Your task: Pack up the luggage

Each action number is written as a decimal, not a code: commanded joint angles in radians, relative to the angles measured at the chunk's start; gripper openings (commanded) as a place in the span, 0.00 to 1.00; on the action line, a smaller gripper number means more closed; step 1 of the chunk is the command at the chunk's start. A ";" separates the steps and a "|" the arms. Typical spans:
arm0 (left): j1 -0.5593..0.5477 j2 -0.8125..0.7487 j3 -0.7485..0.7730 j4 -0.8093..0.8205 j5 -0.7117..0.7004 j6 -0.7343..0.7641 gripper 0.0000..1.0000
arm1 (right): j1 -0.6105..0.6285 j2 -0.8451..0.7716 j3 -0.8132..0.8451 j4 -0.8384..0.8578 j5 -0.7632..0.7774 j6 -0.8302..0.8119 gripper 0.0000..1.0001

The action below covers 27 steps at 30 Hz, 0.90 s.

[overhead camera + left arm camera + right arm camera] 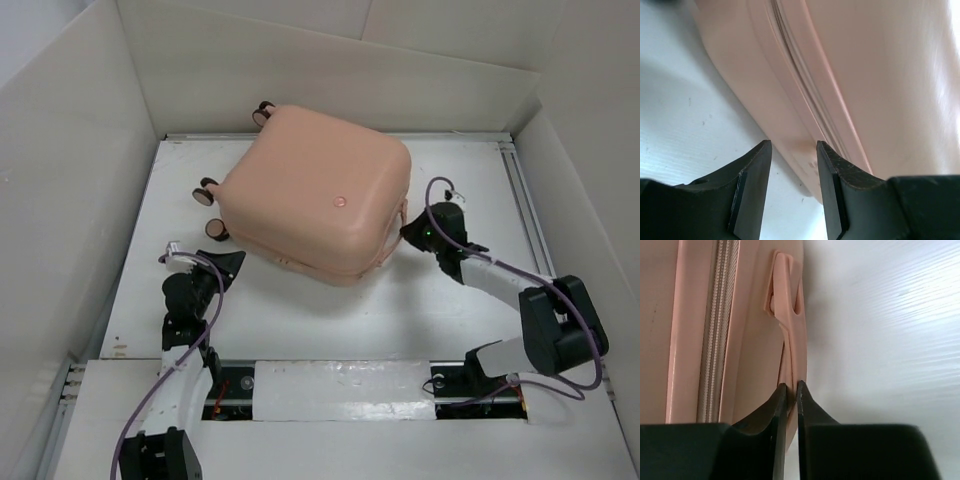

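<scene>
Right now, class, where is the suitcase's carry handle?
The handle sits on the right side of the luggage in the top view, with the right claw pinched on it.

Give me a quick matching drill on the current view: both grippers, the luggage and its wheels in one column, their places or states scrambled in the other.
Column one:
1. left gripper
2. right gripper
3. luggage
4. wheels

Column two:
A. along the luggage's left end
B. shut on the side handle
C. closed, lying flat on the table
D. jaws apart at the luggage's near-left corner

Pairs: 1-D, 2-B, 3-C, 4-A.
</scene>
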 commanded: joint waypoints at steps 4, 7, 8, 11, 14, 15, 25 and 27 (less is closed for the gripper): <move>0.000 -0.126 0.055 -0.079 0.036 0.014 0.37 | -0.175 -0.100 0.103 -0.117 -0.001 -0.159 0.31; 0.000 -0.174 0.104 -0.163 -0.012 0.014 0.45 | -0.141 -0.218 0.054 -0.151 -0.041 -0.182 0.56; 0.000 -0.174 0.125 -0.174 -0.023 0.014 0.50 | -0.122 -0.308 0.030 -0.151 -0.041 -0.195 0.71; 0.000 -0.093 0.168 -0.174 -0.032 0.014 0.60 | -0.025 -0.457 -0.088 -0.185 -0.041 -0.211 0.73; 0.000 -0.015 0.231 -0.162 -0.023 0.004 0.64 | 0.003 -0.603 -0.171 -0.219 -0.070 -0.211 0.72; 0.000 0.015 0.240 -0.142 -0.014 0.004 0.66 | 0.003 -0.619 -0.182 -0.219 -0.097 -0.211 0.69; 0.000 0.040 0.336 -0.178 -0.063 0.002 0.95 | 0.076 -0.631 -0.242 -0.246 -0.038 -0.143 0.58; 0.000 0.093 0.348 -0.156 -0.032 -0.007 0.95 | 0.110 -0.694 -0.273 -0.246 -0.038 -0.122 0.52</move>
